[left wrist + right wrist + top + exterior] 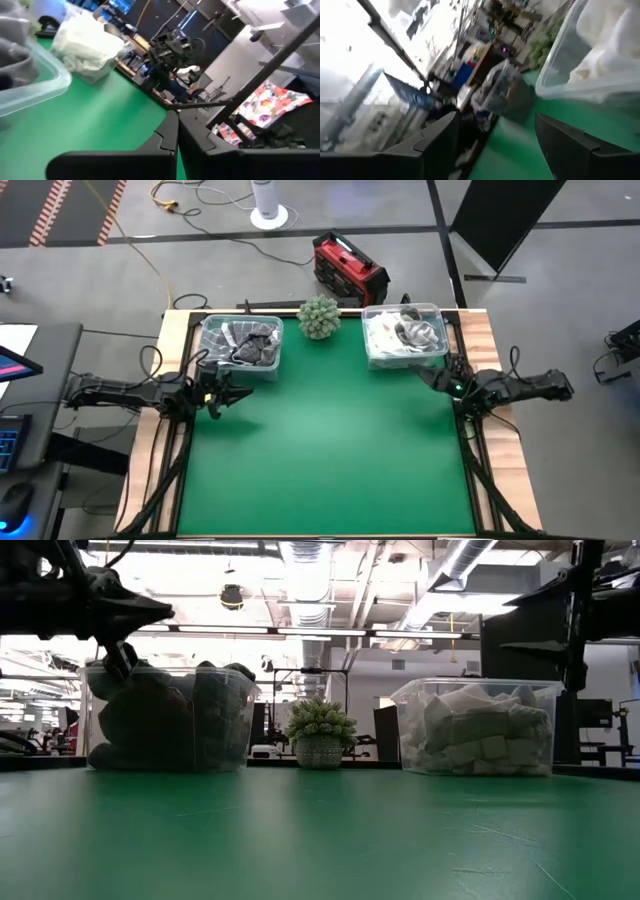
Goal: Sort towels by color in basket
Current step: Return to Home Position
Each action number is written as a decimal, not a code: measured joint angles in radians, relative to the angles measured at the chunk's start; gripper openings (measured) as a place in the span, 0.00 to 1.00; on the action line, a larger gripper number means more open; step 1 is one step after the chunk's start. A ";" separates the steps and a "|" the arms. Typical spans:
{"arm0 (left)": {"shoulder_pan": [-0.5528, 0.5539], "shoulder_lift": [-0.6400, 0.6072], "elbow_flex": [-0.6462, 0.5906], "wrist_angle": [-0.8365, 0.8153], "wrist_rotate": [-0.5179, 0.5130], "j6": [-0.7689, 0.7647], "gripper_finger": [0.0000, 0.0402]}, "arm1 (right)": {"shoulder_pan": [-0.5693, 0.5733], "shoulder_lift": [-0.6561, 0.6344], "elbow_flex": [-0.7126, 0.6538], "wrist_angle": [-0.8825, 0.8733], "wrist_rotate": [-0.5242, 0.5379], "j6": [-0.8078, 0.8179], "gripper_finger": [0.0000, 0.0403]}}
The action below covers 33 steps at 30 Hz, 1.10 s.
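Observation:
Two clear plastic baskets stand at the table's far edge. The left basket (242, 345) (170, 720) holds dark grey and grey towels (250, 348). The right basket (405, 335) (480, 730) holds white towels (400, 330) (87, 45). My left gripper (230, 392) (177, 135) hovers shut and empty by the table's left edge, just in front of the left basket. My right gripper (425, 375) (495, 145) hovers open and empty by the right edge, in front of the right basket. No towel lies on the green mat (330, 450).
A small potted plant (319, 316) (320, 735) stands between the baskets at the far edge. The green mat stretches bare from the baskets to the near edge. A red case (349, 270) sits on the floor beyond the table.

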 joint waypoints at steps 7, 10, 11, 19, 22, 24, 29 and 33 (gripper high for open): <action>0.000 0.000 0.004 -0.003 -0.016 0.086 0.01 | 0.044 0.004 0.000 -0.023 -0.037 -0.154 0.72; -0.012 0.000 0.004 -0.015 0.041 0.189 0.01 | 0.058 0.003 0.000 -0.061 -0.037 -0.201 0.72; -0.016 0.000 0.004 -0.034 0.050 0.262 0.01 | 0.061 0.003 0.000 -0.086 -0.037 -0.247 0.72; -0.023 0.000 0.003 -0.183 0.050 0.609 0.01 | 0.063 0.007 0.005 -0.239 -0.037 -0.541 0.72; -0.023 0.000 0.003 -0.209 0.050 0.659 0.01 | 0.060 0.008 0.005 -0.240 -0.037 -0.591 0.72; -0.023 0.000 0.003 -0.216 0.050 0.682 0.01 | 0.055 0.009 0.005 -0.240 -0.037 -0.592 0.72; -0.023 0.000 0.003 -0.255 0.050 0.666 0.01 | 0.055 0.009 0.005 -0.241 -0.037 -0.593 0.72; -0.023 0.000 0.003 -0.284 0.052 0.645 0.01 | 0.055 0.009 0.005 -0.242 -0.037 -0.593 0.72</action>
